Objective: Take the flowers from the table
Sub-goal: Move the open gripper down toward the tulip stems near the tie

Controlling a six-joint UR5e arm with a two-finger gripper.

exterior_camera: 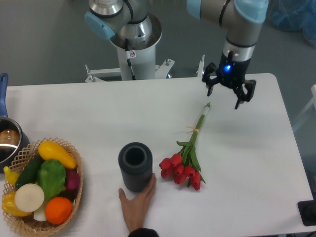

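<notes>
The flowers (186,160) lie flat on the white table (98,113), right of centre. The red tulip heads (180,173) point toward the front and the green stems run up and right to their tip (207,106), with a thin tan band (196,130) around them. My gripper (224,98) hangs open and empty above the table's far right part. It is just right of and beyond the stem tip, apart from it.
A dark ribbed cylindrical vase (135,166) stands left of the tulip heads, with a person's hand (139,205) touching its base. A wicker basket (42,190) of vegetables sits at the front left. A pot (7,140) is at the left edge. The arm's base (133,39) is behind the table.
</notes>
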